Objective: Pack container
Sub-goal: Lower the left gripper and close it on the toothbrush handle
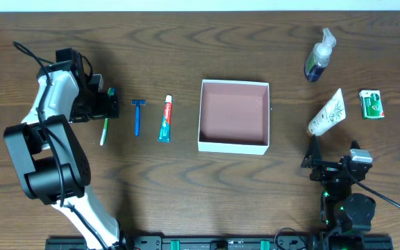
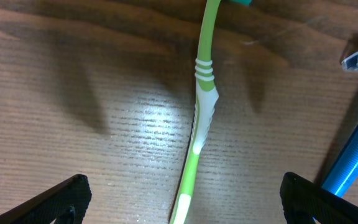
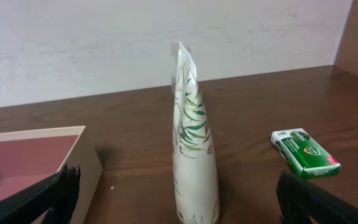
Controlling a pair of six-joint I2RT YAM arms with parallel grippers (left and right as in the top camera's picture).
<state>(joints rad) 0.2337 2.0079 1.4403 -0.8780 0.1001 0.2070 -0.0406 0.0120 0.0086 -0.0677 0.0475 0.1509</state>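
You see the container (image 1: 232, 146) centre frame on the bench (image 1: 186, 194), left fingers (image 2: 55, 199) spread wide above the green toothbrush (image 2: 204, 93) at frame left, holding nothing, right fingers (image 3: 36, 199) equally wide, holding nothing, facing the leaf-print tube (image 3: 194, 137) at right

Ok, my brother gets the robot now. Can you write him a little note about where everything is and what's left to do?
Left gripper: open, empty, hovering over the green toothbrush.
Right gripper: open, empty, facing the white tube.
Box: middle of the table, nothing in it.
On the left arm's side: toothbrush, blue razor, toothpaste.
On the right arm's side: pump bottle, tube, small green packet.
Done: nothing packed yet.
Left: all six things go in the box; the toothbrush looks like the first pick.
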